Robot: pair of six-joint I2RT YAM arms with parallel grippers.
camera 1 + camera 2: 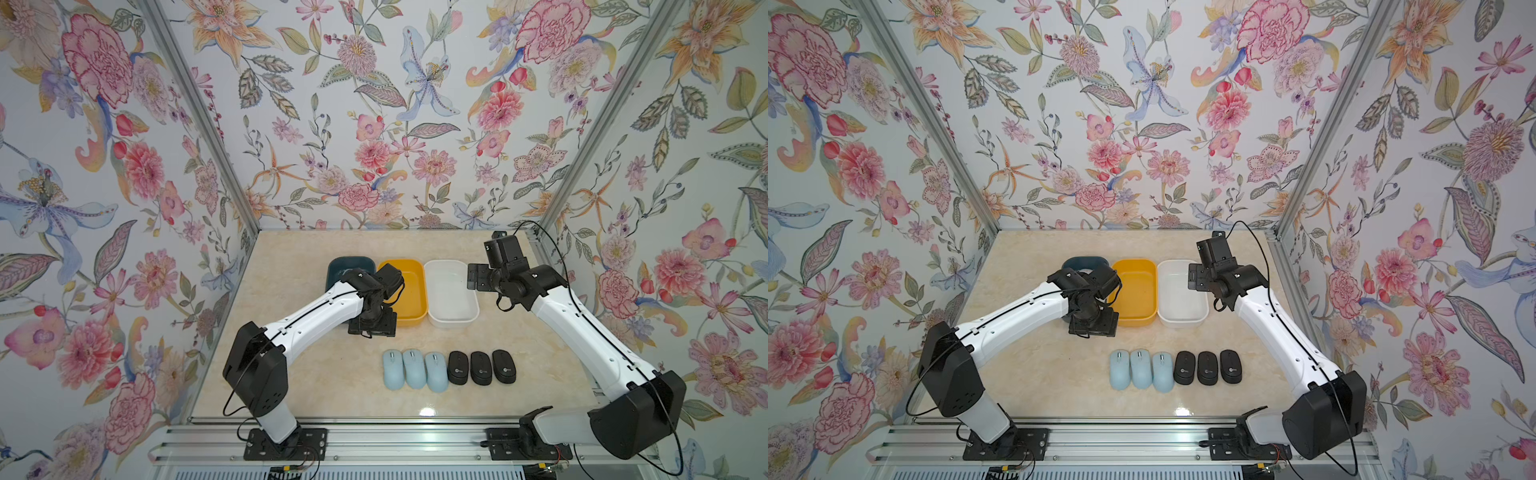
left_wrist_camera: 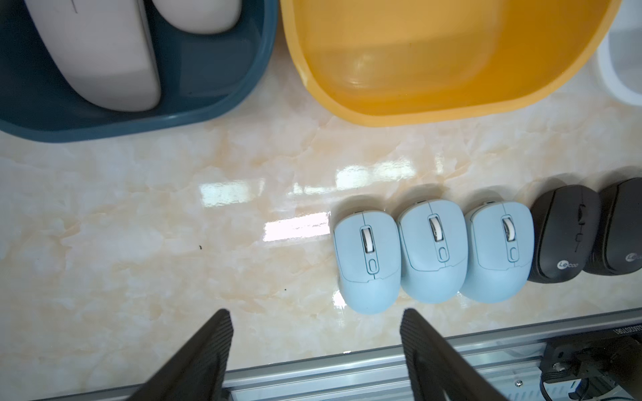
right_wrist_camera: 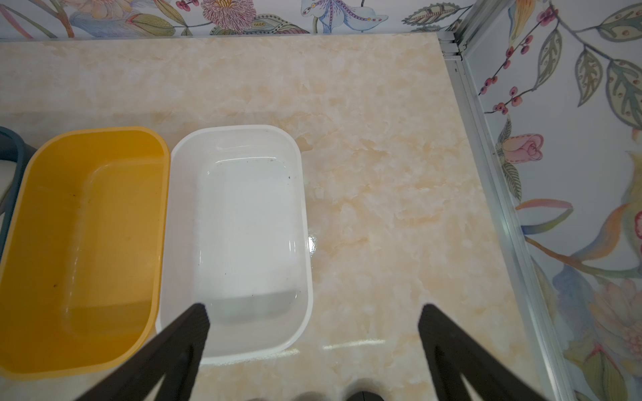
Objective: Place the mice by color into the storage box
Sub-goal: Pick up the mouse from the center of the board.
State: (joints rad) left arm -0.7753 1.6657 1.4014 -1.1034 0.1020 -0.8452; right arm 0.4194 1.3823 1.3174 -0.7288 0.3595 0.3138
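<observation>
Three blue mice [image 1: 414,369] lie in a row on the bench [image 1: 311,374], sides touching, in front of the boxes. Each is a light blue oval with a pale scroll wheel and a small oval button behind it. No writing can be read on them.

Three black mice [image 1: 481,368] continue the same row on the robot's right, the nearest one against the last blue one. They are shorter and matt black. Each carries a round white logo [image 2: 561,266] near its rear. On the closest one in the left wrist view the text reads "Lecoo".

Two pink mice [image 2: 104,52] lie in the teal box [image 2: 139,128]. They are flat, smooth and very pale. Whether a third lies there cannot be told, as the arm covers the box in both top views.

The yellow box [image 1: 413,291] stands just right of the teal one and holds nothing. The white box [image 1: 451,291] stands beside it, also holding nothing.

The left gripper [image 2: 316,314] hangs over bare bench in front of the teal box, jaws spread, nothing between them.

The right gripper [image 3: 315,309] hangs at the right edge of the white box, jaws spread wide, nothing between them.
</observation>
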